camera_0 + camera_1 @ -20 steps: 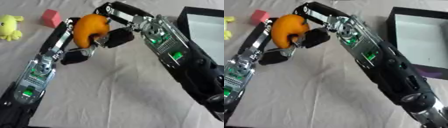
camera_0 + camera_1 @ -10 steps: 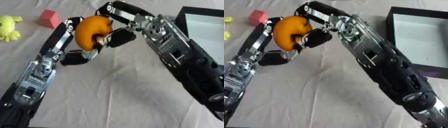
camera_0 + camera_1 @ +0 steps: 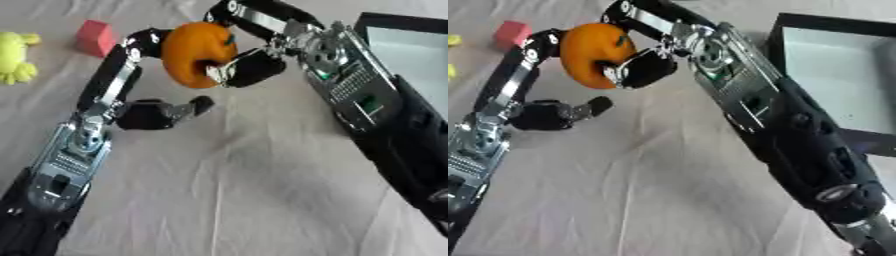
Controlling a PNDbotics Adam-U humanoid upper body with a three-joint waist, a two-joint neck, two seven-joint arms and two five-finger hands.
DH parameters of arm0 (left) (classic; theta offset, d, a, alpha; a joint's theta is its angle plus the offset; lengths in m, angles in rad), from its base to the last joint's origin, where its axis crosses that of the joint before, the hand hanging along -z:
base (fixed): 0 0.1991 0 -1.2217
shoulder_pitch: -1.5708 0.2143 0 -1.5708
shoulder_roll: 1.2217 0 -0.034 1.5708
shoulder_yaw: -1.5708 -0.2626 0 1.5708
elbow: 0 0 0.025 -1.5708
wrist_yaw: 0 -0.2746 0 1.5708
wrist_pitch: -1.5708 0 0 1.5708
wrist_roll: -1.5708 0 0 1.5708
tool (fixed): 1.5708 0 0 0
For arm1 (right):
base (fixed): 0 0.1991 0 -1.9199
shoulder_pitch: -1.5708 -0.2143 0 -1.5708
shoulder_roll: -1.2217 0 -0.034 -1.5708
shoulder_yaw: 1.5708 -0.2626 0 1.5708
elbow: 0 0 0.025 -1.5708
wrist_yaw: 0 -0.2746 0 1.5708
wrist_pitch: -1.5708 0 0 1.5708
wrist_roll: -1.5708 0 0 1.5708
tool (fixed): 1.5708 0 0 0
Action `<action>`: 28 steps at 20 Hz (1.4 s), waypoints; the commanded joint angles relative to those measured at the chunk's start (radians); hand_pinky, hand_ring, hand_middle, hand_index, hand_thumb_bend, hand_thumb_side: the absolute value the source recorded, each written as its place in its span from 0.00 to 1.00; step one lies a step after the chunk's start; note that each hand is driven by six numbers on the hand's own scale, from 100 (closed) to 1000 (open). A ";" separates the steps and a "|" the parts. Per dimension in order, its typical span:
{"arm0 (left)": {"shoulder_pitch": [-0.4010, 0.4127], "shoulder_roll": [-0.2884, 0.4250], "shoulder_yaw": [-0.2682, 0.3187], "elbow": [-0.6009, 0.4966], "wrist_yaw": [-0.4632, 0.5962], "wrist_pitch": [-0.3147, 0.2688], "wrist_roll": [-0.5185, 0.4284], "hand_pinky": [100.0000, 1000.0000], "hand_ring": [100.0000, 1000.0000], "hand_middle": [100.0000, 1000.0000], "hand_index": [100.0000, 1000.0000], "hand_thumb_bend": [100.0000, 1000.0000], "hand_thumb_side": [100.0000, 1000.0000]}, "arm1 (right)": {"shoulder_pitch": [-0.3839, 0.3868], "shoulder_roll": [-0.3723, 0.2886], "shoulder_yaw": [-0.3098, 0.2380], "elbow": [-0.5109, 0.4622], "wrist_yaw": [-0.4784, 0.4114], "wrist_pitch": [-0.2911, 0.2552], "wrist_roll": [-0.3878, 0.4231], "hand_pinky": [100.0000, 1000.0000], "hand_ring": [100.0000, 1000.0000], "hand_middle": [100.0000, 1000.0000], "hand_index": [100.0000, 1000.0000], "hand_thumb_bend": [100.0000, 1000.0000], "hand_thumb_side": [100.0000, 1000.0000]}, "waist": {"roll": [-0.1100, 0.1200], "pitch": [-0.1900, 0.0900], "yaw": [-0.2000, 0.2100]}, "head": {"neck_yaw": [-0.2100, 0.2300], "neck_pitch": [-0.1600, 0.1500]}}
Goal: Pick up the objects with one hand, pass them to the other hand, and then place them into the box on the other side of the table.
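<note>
Two robot hands meet above a pale, wrinkled cloth table [image 3: 227,200], with an orange ball-shaped object [image 3: 194,54] between them, raised off the cloth at about 11 o'clock from the middle of the view. The right hand [image 3: 249,65] comes in from the 3 o'clock side; its fingers and thumb curl around the orange object, a dark finger over the top and the thumb pressed against the near side. The left hand [image 3: 153,112] comes up from 7 o'clock. Its long fingers stretch up behind the orange object and touch its far left side, while its thumb points out to the right, well below the object and not touching it, so this hand reads as open rather than clasped.

A black-walled box [image 3: 833,75] with a pale floor sits at the right edge, around 2 o'clock, cut off by the frame. The right forearm passes just beside its near left wall.

At 10 o'clock, near the far left edge, lie a red block [image 3: 94,37] and a yellow toy [image 3: 16,57], apart from each other and from both hands.

Bare cloth fills the middle and the 6 o'clock area between the two arms.
</note>
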 commanded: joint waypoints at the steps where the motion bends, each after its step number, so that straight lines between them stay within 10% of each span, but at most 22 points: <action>1: -0.001 0.023 0.012 -0.011 -0.006 0.000 0.004 0.76 0.71 0.69 0.84 0.67 0.42 | -0.006 -0.039 -0.031 -0.051 -0.018 0.016 -0.014 0.87 0.61 0.41 0.50 0.00 0.03 | 0.002 -0.040 -0.003 | -0.005 0.006; 10: 0.031 0.059 0.035 -0.023 -0.008 0.002 0.027 0.75 0.70 0.68 0.83 0.65 0.45 | 0.063 -0.160 -0.132 -0.139 -0.091 0.078 -0.066 0.88 0.61 0.42 0.52 0.00 0.04 | 0.001 -0.043 -0.009 | -0.038 0.006; 28: 0.064 0.125 0.098 -0.067 0.012 0.029 0.109 0.75 0.70 0.67 0.81 0.63 0.45 | 0.163 -0.356 -0.373 0.013 -0.056 0.090 -0.264 0.88 0.61 0.42 0.52 0.00 0.04 | 0.004 -0.042 -0.009 | -0.148 0.006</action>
